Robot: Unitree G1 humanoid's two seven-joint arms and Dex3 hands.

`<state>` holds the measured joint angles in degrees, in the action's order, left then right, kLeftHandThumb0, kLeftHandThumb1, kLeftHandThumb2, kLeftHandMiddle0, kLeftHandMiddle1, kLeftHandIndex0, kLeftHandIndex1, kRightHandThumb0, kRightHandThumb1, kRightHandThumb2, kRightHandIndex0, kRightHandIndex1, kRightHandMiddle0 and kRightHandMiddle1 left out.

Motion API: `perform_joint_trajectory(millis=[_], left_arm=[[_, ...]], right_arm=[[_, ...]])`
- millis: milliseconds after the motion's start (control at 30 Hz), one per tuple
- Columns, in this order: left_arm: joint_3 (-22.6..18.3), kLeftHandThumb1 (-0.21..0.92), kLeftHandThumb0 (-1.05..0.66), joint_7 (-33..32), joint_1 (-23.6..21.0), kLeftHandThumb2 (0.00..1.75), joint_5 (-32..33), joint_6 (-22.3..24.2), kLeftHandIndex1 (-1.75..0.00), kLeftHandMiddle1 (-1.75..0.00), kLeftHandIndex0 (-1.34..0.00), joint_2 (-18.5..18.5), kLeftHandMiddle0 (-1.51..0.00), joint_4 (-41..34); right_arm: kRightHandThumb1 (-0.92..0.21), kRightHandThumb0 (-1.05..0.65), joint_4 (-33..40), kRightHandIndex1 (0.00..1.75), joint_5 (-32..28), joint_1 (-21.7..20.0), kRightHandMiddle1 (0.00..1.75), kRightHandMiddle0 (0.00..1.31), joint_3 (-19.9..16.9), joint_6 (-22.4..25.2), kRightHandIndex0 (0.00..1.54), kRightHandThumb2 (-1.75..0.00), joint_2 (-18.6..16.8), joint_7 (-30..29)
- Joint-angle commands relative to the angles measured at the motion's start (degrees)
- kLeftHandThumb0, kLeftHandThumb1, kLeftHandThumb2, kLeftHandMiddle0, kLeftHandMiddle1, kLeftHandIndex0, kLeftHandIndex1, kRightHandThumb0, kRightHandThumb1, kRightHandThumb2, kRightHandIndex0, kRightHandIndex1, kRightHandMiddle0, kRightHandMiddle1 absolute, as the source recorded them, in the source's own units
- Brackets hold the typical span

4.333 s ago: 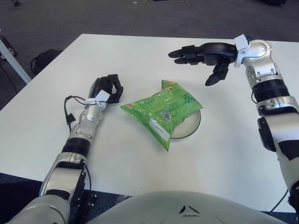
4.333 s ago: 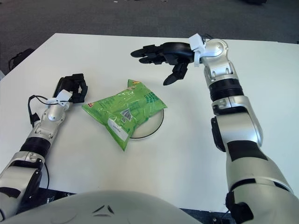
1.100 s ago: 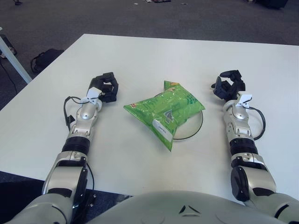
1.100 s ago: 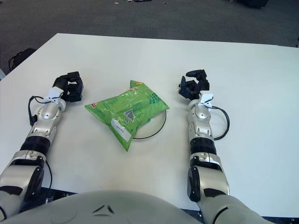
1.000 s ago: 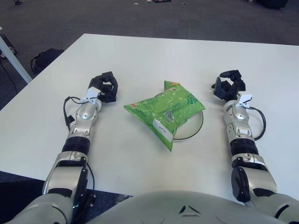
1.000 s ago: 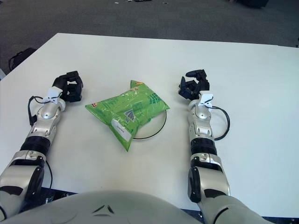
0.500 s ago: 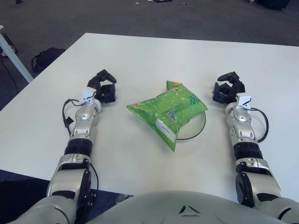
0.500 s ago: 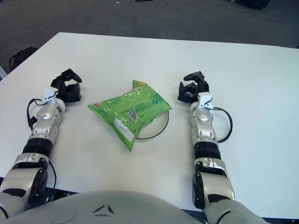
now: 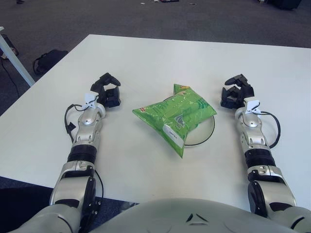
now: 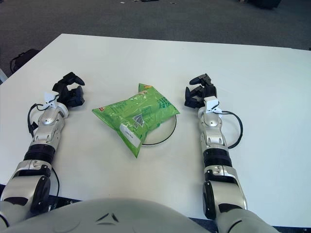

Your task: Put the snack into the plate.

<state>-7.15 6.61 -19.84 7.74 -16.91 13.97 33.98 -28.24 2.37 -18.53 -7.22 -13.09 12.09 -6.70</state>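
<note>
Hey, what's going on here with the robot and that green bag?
Nothing is being held right now. The green snack bag lies across the plate, covering most of it and hanging over its left edge onto the table. The left hand shows left of the bag, the right hand right of the plate, both with fingers curled and holding nothing.

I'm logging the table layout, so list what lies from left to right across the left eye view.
left hand → green snack bag → plate, mostly under the bag with its rim showing on the right → right hand
</note>
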Motion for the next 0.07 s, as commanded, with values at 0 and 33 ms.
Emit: perform_joint_trajectory(millis=[0, 33], left_arm=[[0.9, 0.32, -0.48, 1.3, 5.2, 1.32, -0.5, 1.5, -1.75, -1.75, -0.62, -3.0, -1.34, 4.1], [0.9, 0.31, -0.49, 1.3, 5.2, 1.32, -0.5, 1.3, -1.75, -1.75, -0.62, -3.0, -1.34, 4.2]], right_arm=[[-0.30, -0.02, -2.9, 1.73, 1.1, 6.5, 1.75, 0.35, 1.0, 1.9, 0.67, -1.36, -1.3, 0.1], [-0.30, -0.02, -3.0, 1.73, 1.2, 6.4, 1.75, 0.35, 1.1, 2.0, 0.67, -1.36, -1.3, 0.0]])
